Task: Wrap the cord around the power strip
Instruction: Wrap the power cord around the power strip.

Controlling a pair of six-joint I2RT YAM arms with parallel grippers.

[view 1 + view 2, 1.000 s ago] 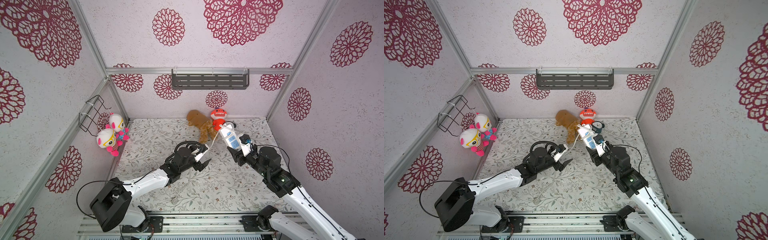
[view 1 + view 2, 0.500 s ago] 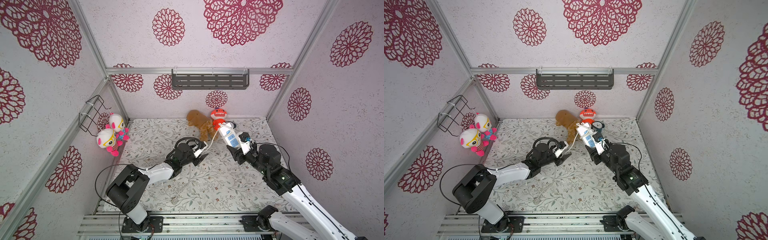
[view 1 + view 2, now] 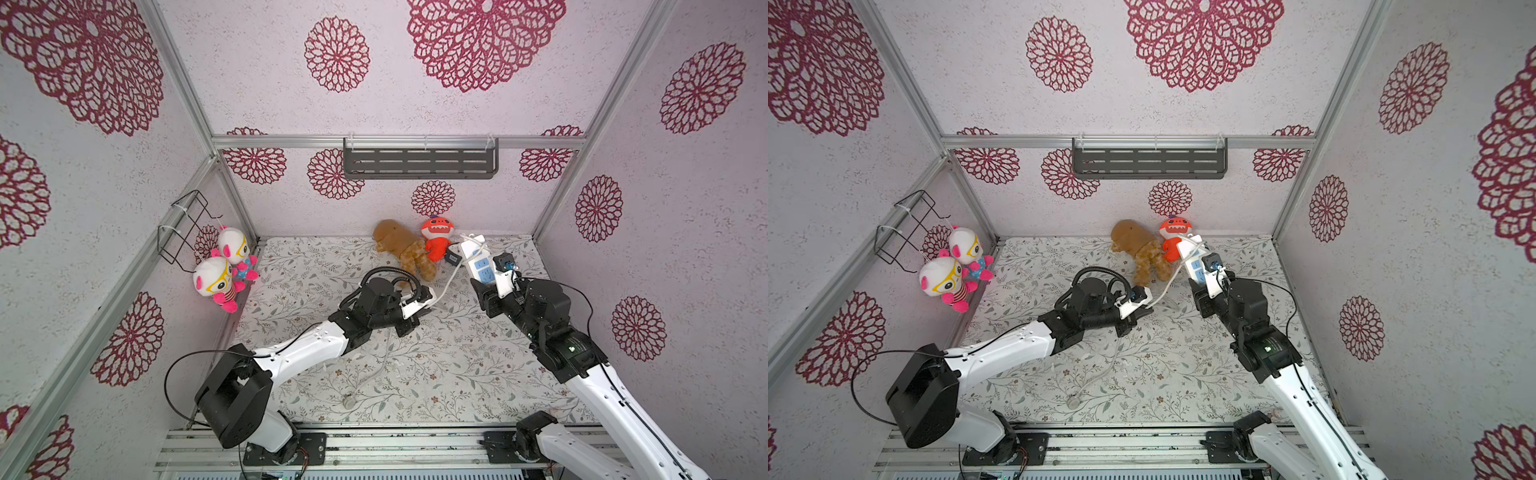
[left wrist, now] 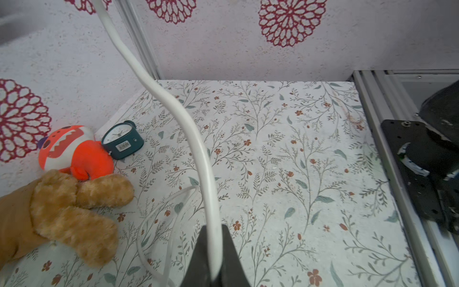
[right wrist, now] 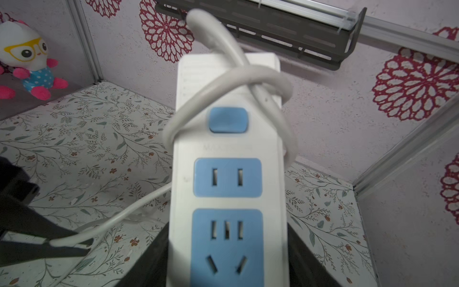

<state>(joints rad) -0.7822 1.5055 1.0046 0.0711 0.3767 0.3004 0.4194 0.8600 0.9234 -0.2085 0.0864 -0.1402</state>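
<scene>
The white power strip (image 3: 478,257) with two blue socket faces is held up at the back right, my right gripper (image 3: 485,287) shut on its near end. In the right wrist view the cord (image 5: 238,82) loops once around the power strip (image 5: 227,146) above the blue button. From there the cord (image 3: 451,276) runs down left to my left gripper (image 3: 430,305), which is shut on it. The left wrist view shows the cord (image 4: 188,124) pinched between the black fingers of that gripper (image 4: 214,238). The slack lies on the floor and ends at the plug (image 3: 350,401).
A brown plush (image 3: 405,251), an orange plush (image 3: 436,239) and a dark blue alarm clock (image 4: 121,140) lie at the back wall beside the strip. Two pink-and-white dolls (image 3: 222,270) hang under a wire basket (image 3: 183,228) on the left wall. A grey shelf (image 3: 419,160) hangs on the back wall.
My left gripper has gone from open to shut on the cord and shifted a little right, toward the strip. The right gripper still holds the power strip in about the same place.
</scene>
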